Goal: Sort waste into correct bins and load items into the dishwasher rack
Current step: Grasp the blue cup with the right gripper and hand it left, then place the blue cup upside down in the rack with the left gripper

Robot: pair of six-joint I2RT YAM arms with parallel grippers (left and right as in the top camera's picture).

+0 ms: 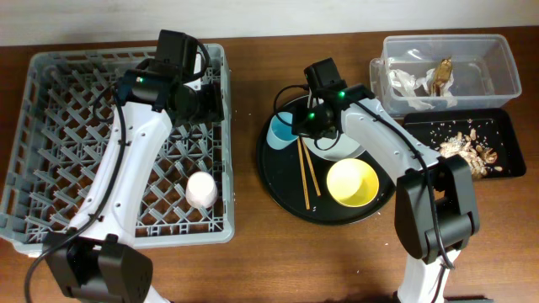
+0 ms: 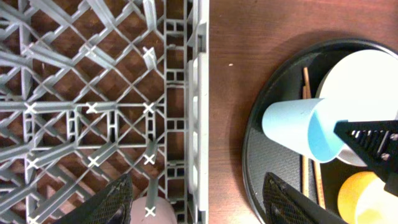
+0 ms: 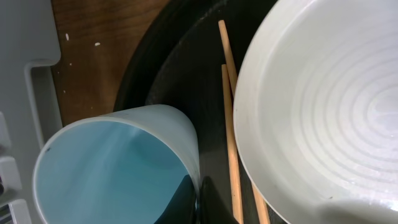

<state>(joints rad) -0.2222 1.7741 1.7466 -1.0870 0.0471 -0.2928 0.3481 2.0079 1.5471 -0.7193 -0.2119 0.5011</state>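
While the right gripper (image 3: 202, 200) is pinching the rim of the blue cup (image 3: 118, 168), one finger inside and one outside, the cup is tilting on its side over the left part of the round tray (image 1: 282, 183). Its mouth is facing the gripper. Whether it is touching the tray I cannot tell. In the overhead view this is happening at the centre of the frame, with the right arm reaching in from the lower right.

The plate (image 1: 338, 147) is sitting at the top of the tray, just beside the cup. The bowl (image 1: 352, 183) is resting below the plate, toward the tray's lower right. The chopsticks (image 1: 307, 172) are lying side by side on the tray, running up and down the frame between cup and bowl. Their upper ends are lying clear of the plate, to its left.

The left gripper (image 2: 197, 180) is hanging wide apart and holding nothing. It is hovering over the right edge of the rack (image 1: 84, 135), left of centre near the top of the overhead frame. The pink cup (image 1: 200, 189) is sitting in the rack's lower right part.

At the upper right of the frame the tub (image 1: 505, 63) is holding the tissue (image 1: 404, 84) and the wrapper (image 1: 440, 74). Just below it, the black bin (image 1: 505, 126) is holding the scraps (image 1: 467, 150).
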